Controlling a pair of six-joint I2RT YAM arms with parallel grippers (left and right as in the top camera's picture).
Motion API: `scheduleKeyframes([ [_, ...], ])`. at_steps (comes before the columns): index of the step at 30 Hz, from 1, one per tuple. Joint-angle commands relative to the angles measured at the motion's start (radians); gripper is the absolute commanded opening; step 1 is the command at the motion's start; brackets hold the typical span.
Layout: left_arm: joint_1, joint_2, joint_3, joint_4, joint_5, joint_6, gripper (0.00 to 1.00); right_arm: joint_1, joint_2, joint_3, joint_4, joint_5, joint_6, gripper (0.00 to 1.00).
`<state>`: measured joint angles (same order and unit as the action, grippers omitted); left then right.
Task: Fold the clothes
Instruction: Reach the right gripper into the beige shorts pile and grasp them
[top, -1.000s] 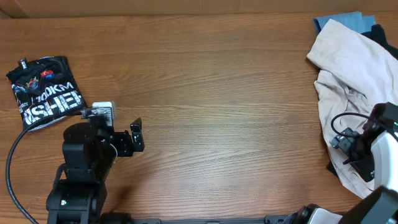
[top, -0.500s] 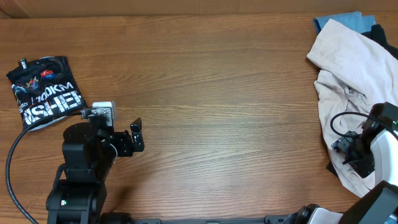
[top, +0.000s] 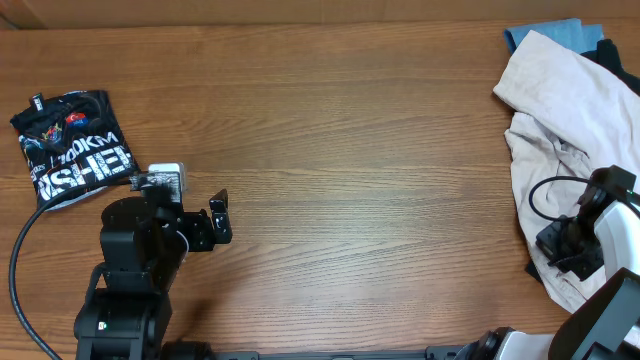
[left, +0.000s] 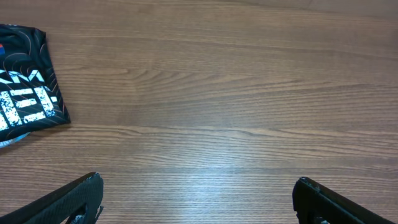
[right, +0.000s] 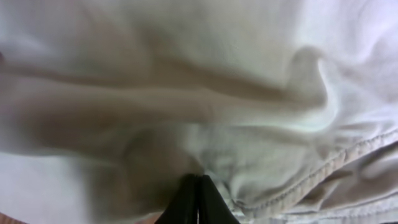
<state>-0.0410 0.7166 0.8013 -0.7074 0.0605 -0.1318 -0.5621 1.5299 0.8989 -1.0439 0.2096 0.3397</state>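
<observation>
The cream shorts (top: 560, 110) lie crumpled at the table's right edge, on top of a light blue garment (top: 550, 32) and a black one (top: 615, 55). My right gripper (top: 560, 245) sits low on the near part of the shorts. In the right wrist view its fingertips (right: 199, 180) are pressed together, with cream fabric (right: 186, 93) bunched at the tips and a stitched hem running beside them. My left gripper (top: 218, 215) hovers over bare wood at the left. Its fingers (left: 74, 199) stand wide apart with nothing between them.
A folded black T-shirt with white lettering (top: 70, 148) lies at the far left, and its corner shows in the left wrist view (left: 25, 93). A black cable loops over the shorts (top: 545, 190) by the right arm. Bare wooden tabletop (top: 360, 150) spans the middle.
The right gripper has shut on the cream fabric and shifted slightly towards the near edge. The left arm has not moved.
</observation>
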Motion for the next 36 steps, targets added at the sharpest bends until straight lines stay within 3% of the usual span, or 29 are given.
scheduleKeyframes([
  [1, 0.008, 0.001, 0.027, 0.006, 0.007, -0.014, 1.0, -0.003, 0.003, 0.0, -0.005, -0.015, 0.004, 0.04],
  [10, 0.008, 0.001, 0.027, 0.008, 0.007, -0.014, 1.0, 0.046, -0.002, 0.082, -0.07, -0.054, -0.01, 0.04],
  [13, 0.008, 0.001, 0.027, 0.008, 0.007, -0.014, 1.0, 0.046, -0.003, 0.098, -0.066, -0.089, -0.031, 0.48],
  [16, 0.008, 0.001, 0.027, 0.008, 0.007, -0.014, 1.0, 0.046, -0.001, 0.093, -0.069, -0.171, -0.116, 0.58],
  [19, 0.008, 0.001, 0.027, 0.016, 0.007, -0.015, 1.0, 0.046, 0.004, 0.073, -0.058, -0.131, -0.143, 0.7],
  [22, 0.008, 0.001, 0.027, 0.031, 0.007, -0.015, 1.0, 0.046, 0.022, 0.069, -0.052, -0.093, -0.143, 0.74],
  [31, 0.008, 0.001, 0.027, 0.031, 0.007, -0.014, 1.0, 0.046, 0.072, 0.069, -0.035, -0.021, -0.142, 0.66],
  [35, 0.008, 0.001, 0.027, 0.031, 0.007, -0.014, 1.0, 0.046, 0.097, 0.069, -0.04, -0.006, -0.138, 0.12],
  [36, 0.008, 0.001, 0.027, 0.031, 0.007, -0.014, 1.0, 0.046, 0.102, 0.069, -0.04, -0.002, -0.138, 0.08],
])
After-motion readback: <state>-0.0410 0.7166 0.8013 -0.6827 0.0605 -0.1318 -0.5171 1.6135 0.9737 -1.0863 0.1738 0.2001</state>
